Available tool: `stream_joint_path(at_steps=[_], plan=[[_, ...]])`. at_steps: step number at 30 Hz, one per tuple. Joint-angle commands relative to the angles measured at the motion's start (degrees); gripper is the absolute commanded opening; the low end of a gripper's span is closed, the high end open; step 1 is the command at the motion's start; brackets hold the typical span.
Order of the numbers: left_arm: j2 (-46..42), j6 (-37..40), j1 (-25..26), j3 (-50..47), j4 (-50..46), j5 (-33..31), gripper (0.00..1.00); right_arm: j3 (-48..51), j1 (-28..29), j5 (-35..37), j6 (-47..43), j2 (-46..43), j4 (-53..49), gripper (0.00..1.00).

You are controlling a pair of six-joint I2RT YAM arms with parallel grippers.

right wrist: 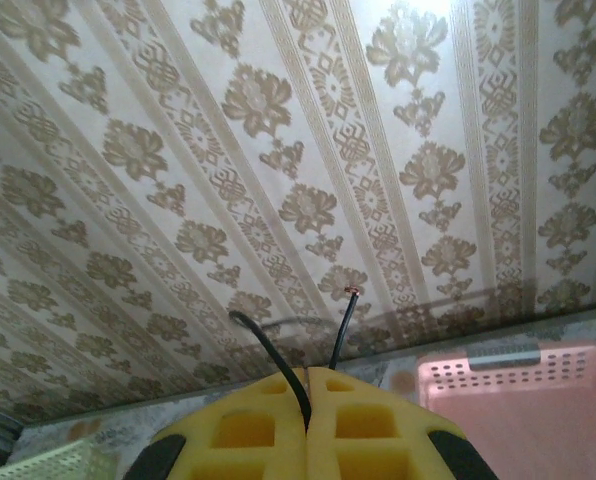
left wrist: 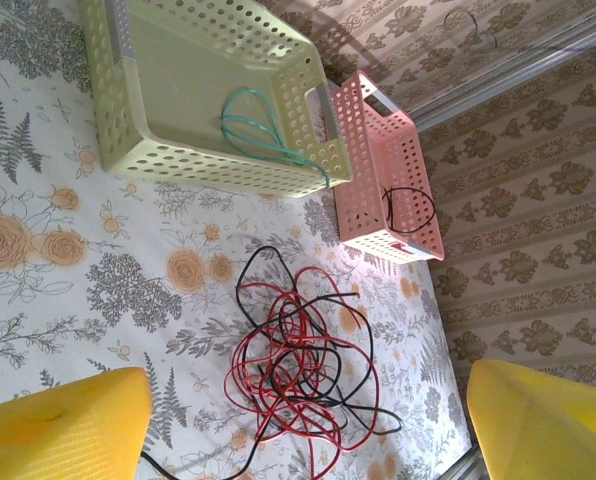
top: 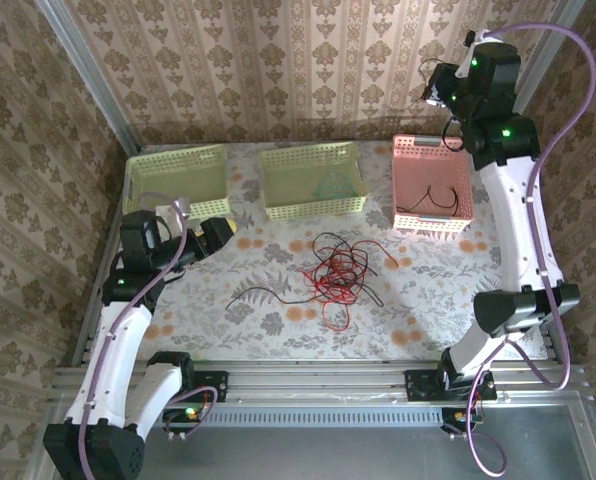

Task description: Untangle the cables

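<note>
The fingers (right wrist: 378, 430) of the right gripper (right wrist: 308, 398) are pressed together on a black cable (right wrist: 276, 362). Two short stretches of it stick up out of the seam toward the wall, and the rest is hidden behind the yellow pads. In the top view that gripper (top: 436, 92) is raised high at the far right, and the wire there is too thin to trace.

The left gripper (left wrist: 303, 410) has its fingers (left wrist: 58, 430) wide apart, both cut off by the bottom edge.

The table (top: 228, 330) wears a floral cloth. Damask wallpaper (top: 278, 70) closes it in on three sides.

The tangle of red and black cables (top: 338, 272) lies mid-table, stretched slightly near to far, with one black strand trailing off to the left. In the left wrist view this tangle (left wrist: 298, 375) sits between the open fingers.

A teal cable (left wrist: 263, 130) loops inside the middle basket (top: 278, 200). A second black cable (top: 428, 200) curls in the pink basket (top: 410, 150). The left basket (top: 178, 175) stands at the far left.
</note>
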State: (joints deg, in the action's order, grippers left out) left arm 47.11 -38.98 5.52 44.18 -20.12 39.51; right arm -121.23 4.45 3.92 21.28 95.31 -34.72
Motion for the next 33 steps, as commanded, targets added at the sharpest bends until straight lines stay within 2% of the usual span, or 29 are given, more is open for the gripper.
stream_joint_path(at_steps=[1, 5, 11, 18, 21, 25, 26, 27, 28, 31, 33], plan=[[-0.91, 1.62, -0.19, -0.86, -0.2, 1.39, 0.83, -2.52, -0.97, 0.27, 0.7, 2.26, -3.29, 0.0], [-0.9, 1.37, -0.2, -1.39, 0.39, 1.36, 0.83, 1.53, -1.8, 2.55, -0.2, 3.07, -3.84, 0.0], [-0.36, 1.5, -0.17, -1.78, 0.6, 1.75, 0.84, 17.16, -3.61, 5.92, 0.35, -3.76, 3.2, 0.0], [0.74, 0.75, -0.23, -2.51, 2.45, 2.19, 0.84, 30.85, -3.82, 7.92, -0.45, -8.86, 8.15, 0.0], [1.35, 0.77, -0.08, -2.41, 2.38, 2.57, 0.84, 31.47, -3.83, 9.78, -0.98, -8.67, 8.05, 0.0], [1.66, 0.55, -0.05, -2.61, 2.6, 2.67, 0.84, 25.21, -3.82, 12.14, -0.71, -4.25, 2.99, 0.01], [1.64, 0.25, 0.0, -2.77, 2.89, 2.53, 0.84, 23.01, -3.88, 12.75, -0.26, -2.74, 0.71, 0.12], [1.6, -0.15, 0.06, -3.16, 3.2, 2.37, 0.84, 20.74, -3.87, 12.93, 0.28, -1.13, -1.81, 0.34], [1.64, -0.43, 0.26, -3.52, 3.33, 2.06, 0.85, 19.31, -3.83, 12.76, 0.79, -0.11, -3.87, 0.44], [1.66, -0.78, 1.24, -4.76, 3.43, 1.41, 0.94, 22.78, -2.41, 13.81, 1.22, -2.85, -3.24, 0.57], [1.81, -0.83, 2.62, -5.48, 3.64, 0.57, 0.96, 27.32, -1.75, 13.49, 1.65, -6.71, -1.06, 0.6]])
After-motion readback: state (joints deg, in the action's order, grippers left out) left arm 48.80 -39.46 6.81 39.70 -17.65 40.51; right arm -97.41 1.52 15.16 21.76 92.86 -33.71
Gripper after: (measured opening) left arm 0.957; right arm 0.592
